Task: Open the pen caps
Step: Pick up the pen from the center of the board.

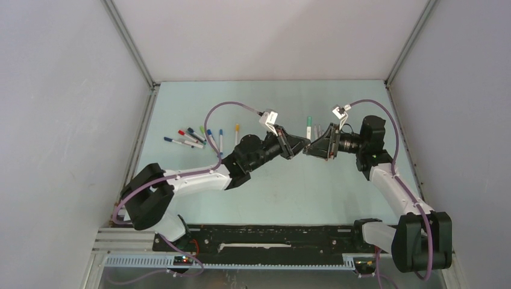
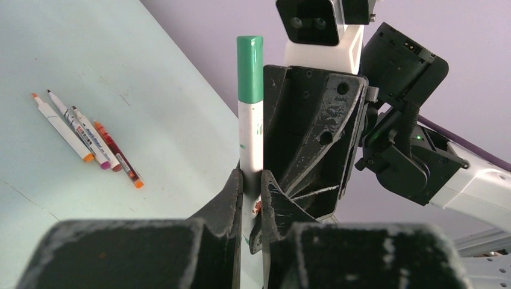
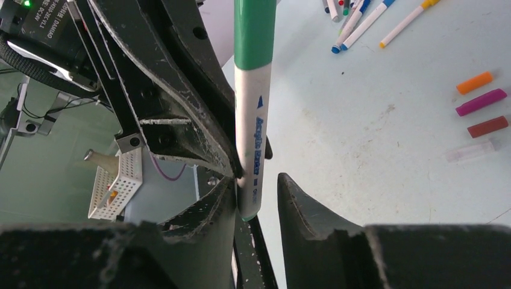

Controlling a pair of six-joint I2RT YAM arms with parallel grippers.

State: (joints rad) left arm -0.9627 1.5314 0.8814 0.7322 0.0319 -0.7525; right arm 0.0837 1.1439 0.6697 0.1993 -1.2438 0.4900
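Mint-green tabletop (image 1: 283,192) between grey walls (image 1: 60,120), loose pen caps (image 3: 480,102)

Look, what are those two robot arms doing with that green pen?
The left gripper is clamped on the white barrel of a green-capped pen, holding it up between the two arms. The right gripper has its fingers on either side of the pen's bare end, with a gap showing on one side, so it isn't squeezing yet. The green cap is on. A few loose caps lie on the table, and more pens wait further off.
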